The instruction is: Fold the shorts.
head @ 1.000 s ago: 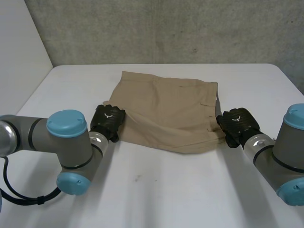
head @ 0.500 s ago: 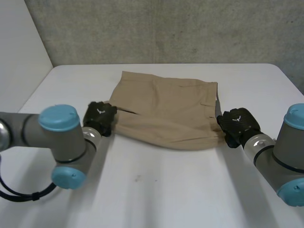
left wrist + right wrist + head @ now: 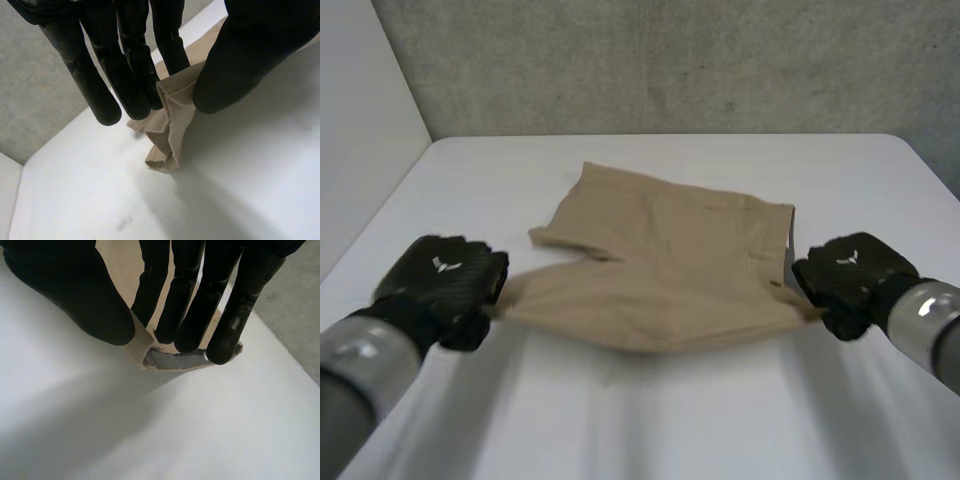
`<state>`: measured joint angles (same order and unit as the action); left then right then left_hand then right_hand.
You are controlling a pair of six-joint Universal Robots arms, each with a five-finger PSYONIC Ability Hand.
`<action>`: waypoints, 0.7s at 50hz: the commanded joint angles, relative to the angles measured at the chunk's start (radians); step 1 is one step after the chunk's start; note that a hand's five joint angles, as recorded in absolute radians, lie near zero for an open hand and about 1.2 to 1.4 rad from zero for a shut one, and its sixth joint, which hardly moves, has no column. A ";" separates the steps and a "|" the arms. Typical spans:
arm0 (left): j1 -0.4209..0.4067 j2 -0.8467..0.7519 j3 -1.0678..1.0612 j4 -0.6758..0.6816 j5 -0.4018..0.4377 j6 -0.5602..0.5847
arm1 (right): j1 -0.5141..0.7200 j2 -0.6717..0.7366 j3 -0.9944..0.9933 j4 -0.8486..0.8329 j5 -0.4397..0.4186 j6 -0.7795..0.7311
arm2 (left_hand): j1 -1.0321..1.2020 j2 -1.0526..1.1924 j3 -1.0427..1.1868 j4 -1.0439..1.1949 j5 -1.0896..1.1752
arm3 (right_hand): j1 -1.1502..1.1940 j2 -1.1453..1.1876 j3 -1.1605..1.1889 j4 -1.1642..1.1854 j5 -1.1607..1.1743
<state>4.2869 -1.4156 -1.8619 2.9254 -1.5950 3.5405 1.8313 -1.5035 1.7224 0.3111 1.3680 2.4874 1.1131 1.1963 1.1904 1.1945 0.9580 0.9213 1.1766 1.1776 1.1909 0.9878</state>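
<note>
Left robot hand (image 3: 440, 285), head view: you see it at the near left corner of the shorts (image 3: 660, 255), with the right robot hand (image 3: 855, 280) at the near right corner. The near edge hangs stretched between them, off the white bench (image 3: 670, 420). The far part of the shorts lies on the bench. A grey concrete wall (image 3: 670, 60) stands behind the bench and a pale side wall (image 3: 360, 130) to the left.

Left wrist view: thumb (image 3: 250, 55) and fingers (image 3: 127, 75) pinch a bunched tan corner, which hangs clear of the bench.

Right wrist view: thumb (image 3: 85, 295) and fingers (image 3: 187, 305) pinch the other corner, where a grey lining shows at the fingertips.

Against half a second earlier, you will note both hands are nearer the camera and the left is further out. The near edge, which then lay on the bench, is now raised and taut.
</note>
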 commanded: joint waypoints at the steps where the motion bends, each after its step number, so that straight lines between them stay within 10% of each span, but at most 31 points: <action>1: -0.007 0.257 0.026 -0.322 0.128 0.000 | -0.009 -0.170 0.040 0.284 -0.024 -0.257 | 0.283 0.200 0.206 0.202 0.264 | 0.475 0.220 0.219 0.205 0.234; 9: 0.051 0.276 0.027 -0.290 0.202 -0.005 | -0.046 -0.234 0.042 0.280 -0.107 -0.251 | 0.283 0.200 0.206 0.202 0.264 | 0.475 0.220 0.219 0.205 0.234; 17: 0.106 0.014 0.029 0.056 0.205 0.000 | -0.069 0.012 0.007 0.059 -0.139 -0.150 | 0.283 0.200 0.206 0.202 0.264 | 0.475 0.220 0.219 0.205 0.234; 24: 0.067 -0.324 0.203 0.359 0.188 0.011 | -0.014 0.256 -0.153 -0.088 -0.032 -0.085 | 0.283 0.200 0.206 0.202 0.264 | 0.475 0.220 0.219 0.205 0.234; 35: 0.027 -0.891 0.749 0.449 0.084 0.050 | 0.039 0.511 -0.389 -0.342 0.168 0.008 | 0.283 0.200 0.206 0.202 0.264 | 0.475 0.220 0.219 0.205 0.234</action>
<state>4.3325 -2.0473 -1.3788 3.3627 -1.4749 3.5581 1.8426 -1.0960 1.4336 0.1179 1.4670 2.4418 1.1131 1.1976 1.1920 1.1949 0.9580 0.9546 1.1766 1.1777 1.1910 1.0040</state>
